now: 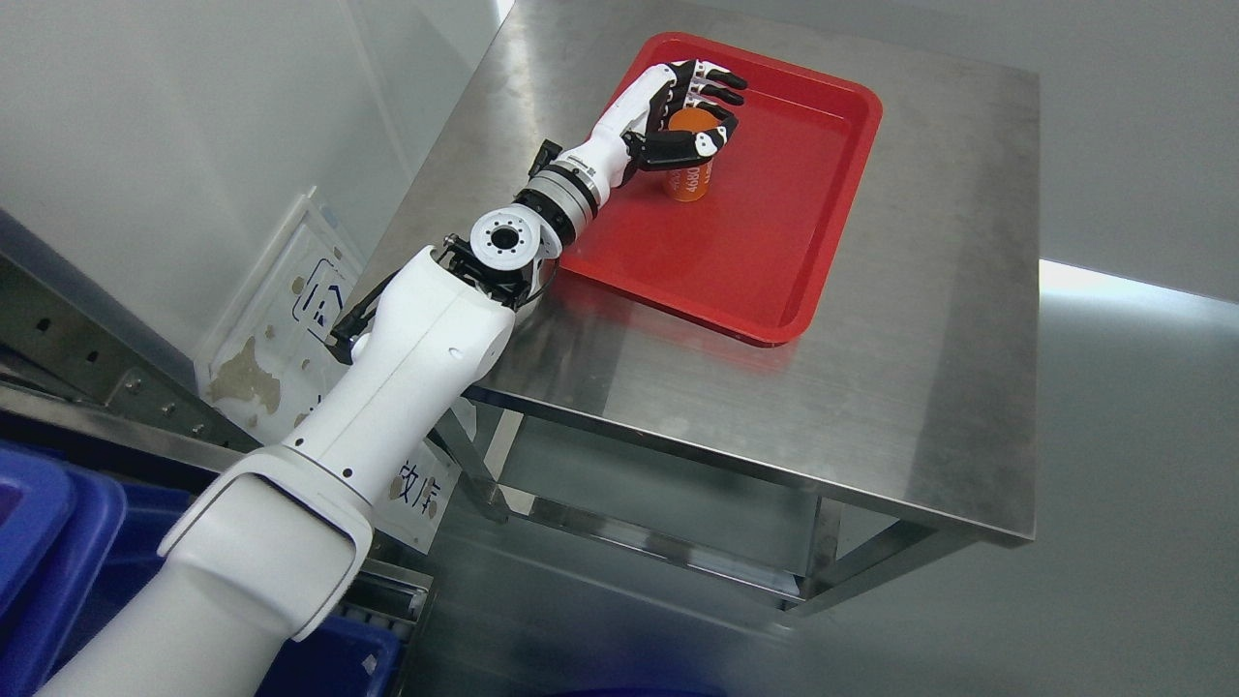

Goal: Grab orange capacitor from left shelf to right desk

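So the left hand (689, 111) was reaching way out over the red tray (774, 261) on the steel desk (929, 387), fingers curled round the top of the orange capacitor (687, 174), thumb on the near side. The capacitor stood upright in the tray's far left part, looked like its base was on the tray floor. Blue bins (48, 542) sat at bottom left
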